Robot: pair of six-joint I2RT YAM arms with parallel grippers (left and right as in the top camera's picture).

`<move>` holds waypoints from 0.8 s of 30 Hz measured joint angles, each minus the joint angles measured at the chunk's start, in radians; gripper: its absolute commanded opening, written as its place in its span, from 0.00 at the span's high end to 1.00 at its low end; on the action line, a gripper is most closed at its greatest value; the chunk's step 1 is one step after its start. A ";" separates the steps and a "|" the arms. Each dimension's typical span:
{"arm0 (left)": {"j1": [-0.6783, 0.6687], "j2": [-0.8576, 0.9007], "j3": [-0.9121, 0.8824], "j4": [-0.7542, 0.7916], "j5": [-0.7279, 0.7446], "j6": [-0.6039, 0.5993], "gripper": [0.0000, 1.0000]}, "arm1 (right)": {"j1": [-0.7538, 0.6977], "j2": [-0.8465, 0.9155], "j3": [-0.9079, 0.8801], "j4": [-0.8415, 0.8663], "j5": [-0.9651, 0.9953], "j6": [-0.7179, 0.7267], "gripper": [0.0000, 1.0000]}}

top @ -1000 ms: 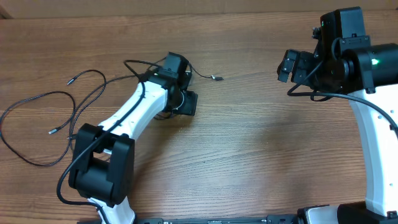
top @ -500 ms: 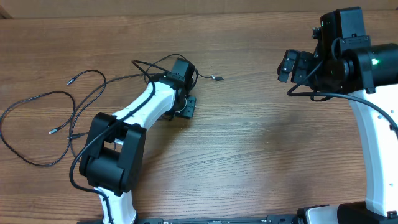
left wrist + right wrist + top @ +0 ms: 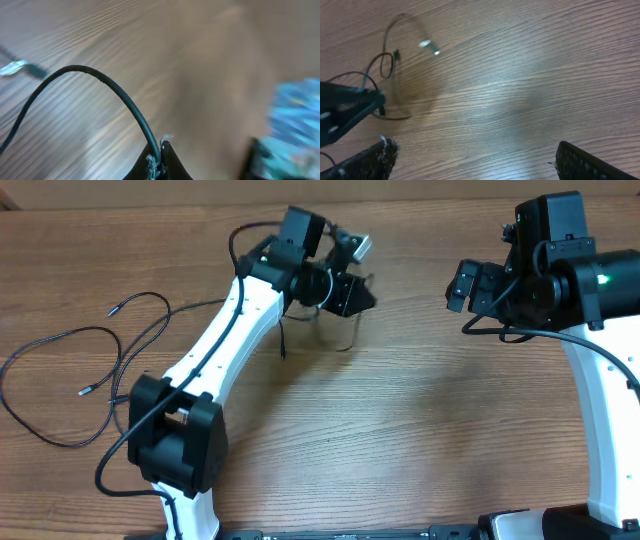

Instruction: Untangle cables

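Between the fingertips of my left gripper point(image 3: 161, 159) a thin black cable point(image 3: 100, 80) is pinched; it arcs up and left from them. Its silver-tipped plug point(image 3: 15, 67) lies blurred at the left edge. From overhead, the left gripper point(image 3: 362, 295) is raised over the far middle of the table, and the held cable point(image 3: 283, 340) hangs below it in a faint loop. More cables point(image 3: 60, 380) lie loosely looped at the far left. My right gripper point(image 3: 480, 165) is open and empty above bare wood, and it looks across at the hanging cable point(image 3: 390, 65) and its plug point(image 3: 429, 46).
The right arm point(image 3: 560, 270) hovers at the table's right side, well away from the cables. The wooden table point(image 3: 430, 420) lies between the two arms. A blurred blue-and-black shape point(image 3: 295, 125) fills the right edge of the left wrist view.
My left gripper has shut on one cable and lifted it up and to the right, pulling it off the table. The right arm has not moved.
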 measured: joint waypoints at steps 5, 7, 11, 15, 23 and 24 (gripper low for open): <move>-0.016 -0.015 0.014 -0.117 -0.022 0.047 0.47 | 0.000 0.000 0.000 0.000 0.000 0.000 0.00; -0.016 -0.015 0.014 -0.174 -0.134 0.049 0.49 | 0.000 0.000 0.000 0.000 0.000 0.000 0.00; -0.015 -0.015 0.014 -0.240 -0.438 0.014 0.47 | 0.000 0.000 0.000 0.000 0.000 0.000 0.00; -0.014 -0.015 0.005 -0.238 -0.660 -0.076 0.47 | 0.000 0.000 0.000 -0.001 0.000 0.000 0.00; -0.012 -0.014 -0.114 -0.212 -0.821 -0.142 0.42 | 0.000 0.000 0.000 0.000 0.000 0.000 0.00; -0.013 -0.014 -0.122 -0.205 -0.828 -0.143 0.41 | 0.000 0.000 0.000 0.000 0.000 0.000 0.00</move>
